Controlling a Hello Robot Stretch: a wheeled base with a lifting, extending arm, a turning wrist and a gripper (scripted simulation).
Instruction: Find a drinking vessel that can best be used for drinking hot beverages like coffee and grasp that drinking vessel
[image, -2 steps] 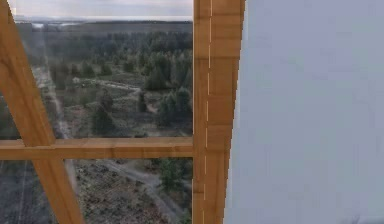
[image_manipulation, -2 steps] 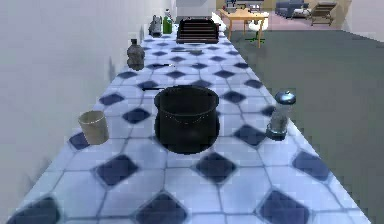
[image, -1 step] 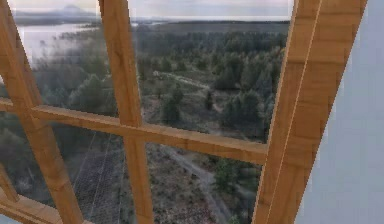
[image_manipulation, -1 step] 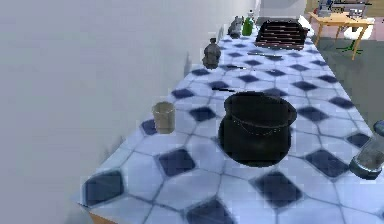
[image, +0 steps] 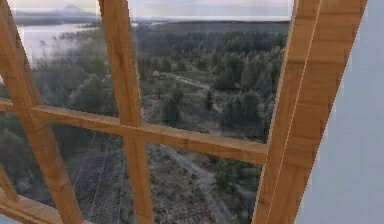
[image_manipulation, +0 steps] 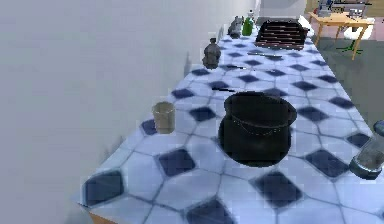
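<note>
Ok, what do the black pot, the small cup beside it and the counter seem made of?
The black pot looks like dark metal or cast iron, matte with a faint sheen at the rim. The small cup: tan, dull, likely ceramic or stoneware; hard to be sure. The counter: smooth tile look, a blue and white diamond pattern.

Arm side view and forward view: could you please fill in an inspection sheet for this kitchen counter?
Surface: counter tiled in blue and white diamonds, along a pale wall.
Job's things: tan cup, upright near the wall.
Clutter: black pot; grey bottle; green bottle; dark rack; glass jar at the right edge.
Gripper: nothing seen.
Cables: nothing seen.
Surroundings: wooden-framed window onto trees; table beyond the counter.
</note>
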